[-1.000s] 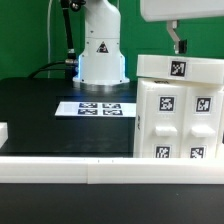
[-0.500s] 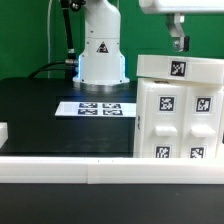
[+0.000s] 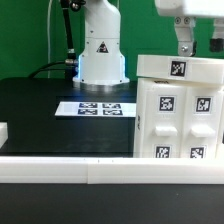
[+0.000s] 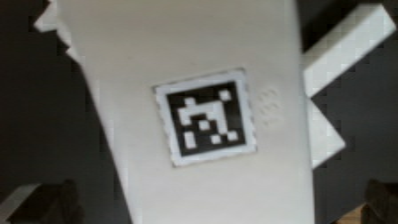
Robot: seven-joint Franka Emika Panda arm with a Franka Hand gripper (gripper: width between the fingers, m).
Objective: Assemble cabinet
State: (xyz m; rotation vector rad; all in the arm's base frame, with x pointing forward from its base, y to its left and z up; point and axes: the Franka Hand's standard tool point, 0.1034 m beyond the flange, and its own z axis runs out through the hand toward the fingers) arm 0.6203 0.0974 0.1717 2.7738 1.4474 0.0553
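The cabinet (image 3: 178, 118) is a white boxy body with marker tags on its front, at the exterior view's right. A white top panel (image 3: 180, 68) with one tag lies on it, slightly askew. My gripper (image 3: 201, 48) hangs just above that panel, open, with one finger (image 3: 185, 42) clear and the other at the frame edge. In the wrist view the tagged panel (image 4: 210, 120) fills the middle, and my gripper (image 4: 205, 205) has its dark fingertips (image 4: 32, 205) standing apart on either side of it, not touching it.
The marker board (image 3: 97, 108) lies flat on the black table (image 3: 40, 115) in front of the robot base (image 3: 100, 50). A white rail (image 3: 70, 170) runs along the front edge, with a small white part (image 3: 3, 132) at the far left.
The gripper has turned above the top panel, and a second finger now shows at the right edge. The cabinet and panel have not moved.
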